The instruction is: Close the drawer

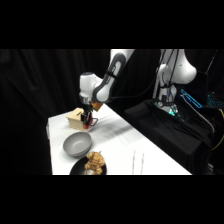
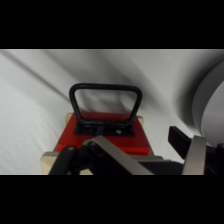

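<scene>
Drawer front [image 2: 102,134] fills the near part of the wrist view: a flat red-orange panel, smooth and slightly glossy, framed by pale tan wood of the wooden box [image 2: 50,161] at its edges. A black metal handle [image 2: 105,102], a rounded rectangular loop of thin bar, rises from a dark plate on the panel. Just below it the gripper [image 2: 150,157] shows its black linkage and two flat grey metal fingers [image 2: 196,155], which stand apart with nothing between them; one lies over the panel's lower edge. Beyond the handle the white table [image 2: 40,80] spreads, covered in cloth with soft folds, and the rounded rim of the grey bowl [image 2: 207,102] curves in at the right. From the side, a dark plate [image 1: 80,167] with lumpy brown food sits nearest, then the smooth round bowl, then the small box near the table's far left corner with the gripper down against its front.
</scene>
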